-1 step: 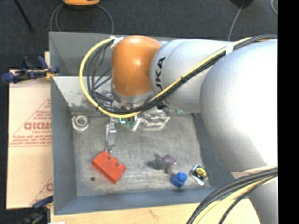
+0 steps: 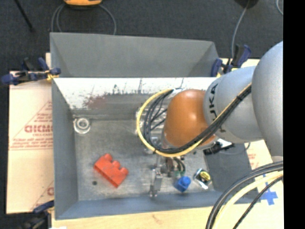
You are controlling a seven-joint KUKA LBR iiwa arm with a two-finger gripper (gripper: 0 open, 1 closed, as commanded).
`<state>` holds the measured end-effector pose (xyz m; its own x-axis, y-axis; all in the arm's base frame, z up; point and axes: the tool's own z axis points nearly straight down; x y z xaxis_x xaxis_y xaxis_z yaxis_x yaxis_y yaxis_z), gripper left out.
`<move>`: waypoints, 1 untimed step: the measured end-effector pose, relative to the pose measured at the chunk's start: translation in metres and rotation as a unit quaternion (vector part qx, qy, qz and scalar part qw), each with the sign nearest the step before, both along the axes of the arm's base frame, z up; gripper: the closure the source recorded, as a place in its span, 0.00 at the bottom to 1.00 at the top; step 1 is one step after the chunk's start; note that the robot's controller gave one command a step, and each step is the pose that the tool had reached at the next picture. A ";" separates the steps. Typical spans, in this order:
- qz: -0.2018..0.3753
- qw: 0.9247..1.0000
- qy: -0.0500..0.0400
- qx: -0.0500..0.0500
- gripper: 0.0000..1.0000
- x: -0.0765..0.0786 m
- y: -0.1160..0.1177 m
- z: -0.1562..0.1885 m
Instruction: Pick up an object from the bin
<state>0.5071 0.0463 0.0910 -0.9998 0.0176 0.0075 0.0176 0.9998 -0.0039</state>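
My gripper [image 2: 155, 179] hangs low over the bin's front middle, under the orange cover. A small blue object [image 2: 182, 183] lies on the floor just to its right, close beside it. Further right sits a small yellow and black thing [image 2: 204, 178]. A red stepped block [image 2: 111, 170] lies flat on the floor to the gripper's left, well apart from it.
A small clear ring [image 2: 82, 125] rests near the bin's back left corner. The arm and its looped cables cover the right half of the bin. The front wall stands just below the gripper.
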 end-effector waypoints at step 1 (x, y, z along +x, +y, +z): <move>0.005 1.000 -0.006 0.003 0.00 -0.018 0.032 0.000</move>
<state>0.4895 0.0785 0.0914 -1.0000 0.0067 -0.0047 0.0067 1.0000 0.0020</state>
